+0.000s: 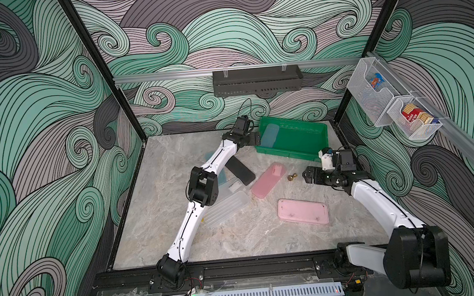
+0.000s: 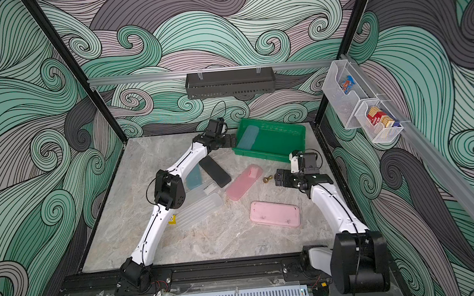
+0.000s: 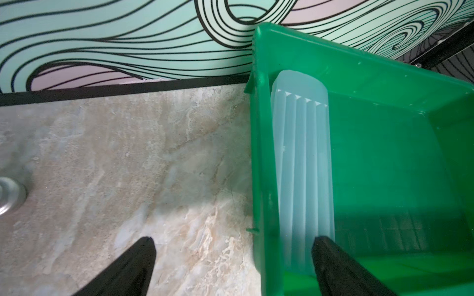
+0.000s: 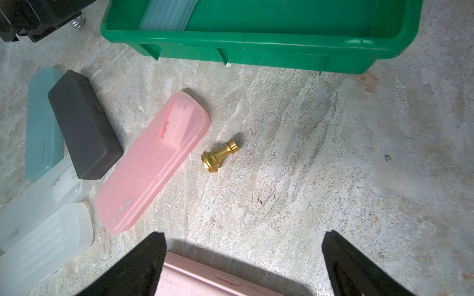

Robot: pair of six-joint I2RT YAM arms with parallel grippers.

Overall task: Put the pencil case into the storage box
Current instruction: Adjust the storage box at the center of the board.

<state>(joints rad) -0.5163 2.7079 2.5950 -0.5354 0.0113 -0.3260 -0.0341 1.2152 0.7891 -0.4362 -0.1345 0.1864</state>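
Over the marble tabletop (image 1: 267,239), the fingers (image 3: 128,269) of the left gripper (image 3: 232,253) stand wide apart and empty at the left rim of the green storage box (image 3: 384,77), where a pale blue pencil case (image 3: 300,166) lies inside along the left wall. The right gripper (image 4: 245,238), likewise spread and empty, hangs between the box and a flat pink case (image 1: 302,211).

- Both top views are bright and evenly lit from overhead; shadows on the marble table (image 1: 267,239) are faint and soft.
- Wide-angle bending bows the frame posts (image 1: 101,64) and walls toward the edges, though detail stays fairly sharp.
- Left wrist view: the storage box (image 3: 384,77) glows saturated green, with a dim shadow band across its floor.
- Right wrist view: the brass knob (image 4: 219,156) is crisp, with small highlights.
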